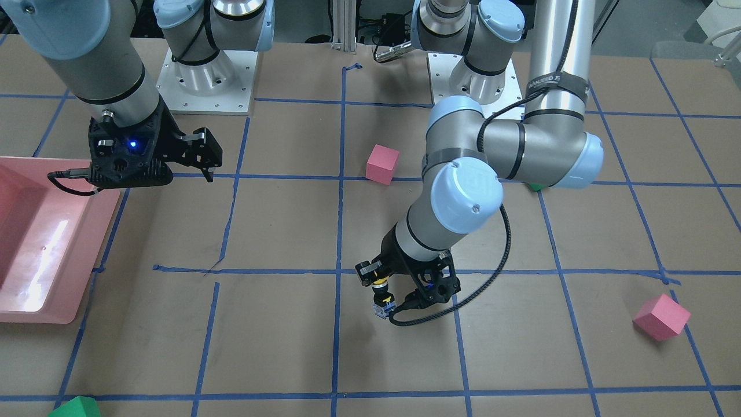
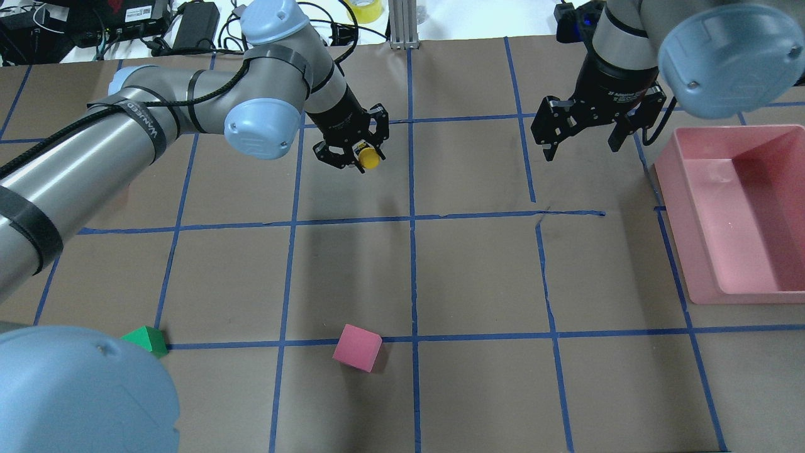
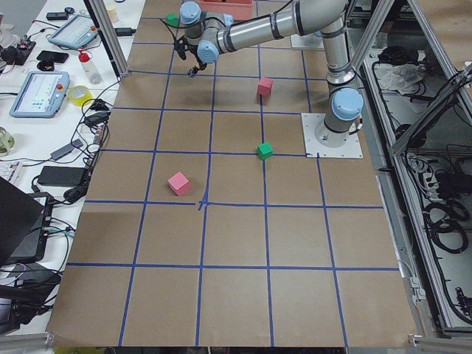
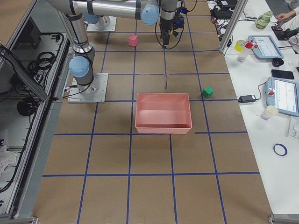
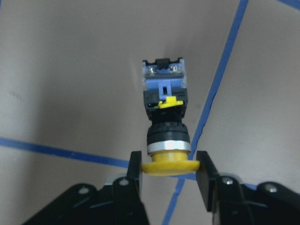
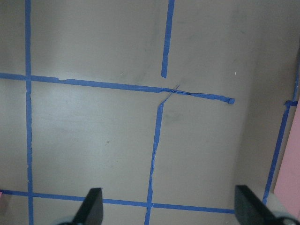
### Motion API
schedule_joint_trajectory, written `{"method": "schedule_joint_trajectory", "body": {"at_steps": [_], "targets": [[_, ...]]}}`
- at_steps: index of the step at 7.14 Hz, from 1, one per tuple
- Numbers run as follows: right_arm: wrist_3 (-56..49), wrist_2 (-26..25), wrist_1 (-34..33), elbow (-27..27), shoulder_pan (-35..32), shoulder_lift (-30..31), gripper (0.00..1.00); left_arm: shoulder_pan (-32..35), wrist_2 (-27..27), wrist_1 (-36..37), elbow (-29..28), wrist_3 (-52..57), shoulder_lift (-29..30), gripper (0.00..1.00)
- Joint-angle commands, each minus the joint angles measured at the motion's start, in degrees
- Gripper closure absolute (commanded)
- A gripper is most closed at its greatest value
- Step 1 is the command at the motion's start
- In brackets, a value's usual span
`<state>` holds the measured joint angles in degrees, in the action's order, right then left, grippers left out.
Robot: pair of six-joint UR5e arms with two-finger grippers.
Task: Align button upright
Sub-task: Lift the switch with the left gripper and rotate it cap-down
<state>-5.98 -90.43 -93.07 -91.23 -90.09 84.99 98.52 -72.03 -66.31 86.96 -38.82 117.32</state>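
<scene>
The button point(image 5: 165, 108) has a yellow mushroom cap, a black body and a blue and white contact block. My left gripper point(image 5: 168, 165) is shut on the cap, and the body points away from the fingers toward the table. It shows in the front view point(image 1: 380, 296) under the left gripper point(image 1: 383, 284), block end lowest. In the overhead view the yellow cap point(image 2: 369, 158) sits in the left gripper point(image 2: 357, 155). My right gripper point(image 2: 580, 148) is open and empty above bare table beside the pink bin, as in its wrist view point(image 6: 171, 211).
A pink bin point(image 2: 676, 220) stands at the right of the overhead view. A pink foam cube point(image 2: 357, 347) and a green one point(image 2: 146, 340) lie nearer the robot. Another pink cube point(image 1: 661, 317) and a green one point(image 1: 75, 407) lie on the operators' side.
</scene>
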Motion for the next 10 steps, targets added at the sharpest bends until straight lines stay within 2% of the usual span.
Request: {"method": "schedule_joint_trajectory", "body": {"at_steps": [1,3,5,6,8,10], "targets": [[0.00,-0.01,0.00,0.00,0.00,0.00,0.00,-1.23,6.97,-2.07,-1.35,-8.00,1.94,1.00],[0.00,-0.01,0.00,0.00,0.00,0.00,0.00,-4.81,15.04,-3.72,-1.26,-9.43,3.25,1.00],[0.00,-0.01,0.00,0.00,0.00,0.00,0.00,-5.10,23.91,-5.41,0.22,-13.52,4.23,1.00],[0.00,0.08,0.00,0.00,0.00,0.00,0.00,-5.10,25.00,-5.23,1.62,-19.39,4.14,1.00],[0.00,-0.01,0.00,0.00,0.00,0.00,0.00,-5.10,30.16,-4.53,7.58,-20.67,4.14,1.00],[0.00,-0.01,0.00,-0.09,0.00,0.00,0.00,-5.10,34.14,-4.53,8.14,-22.79,4.32,1.00]]}}
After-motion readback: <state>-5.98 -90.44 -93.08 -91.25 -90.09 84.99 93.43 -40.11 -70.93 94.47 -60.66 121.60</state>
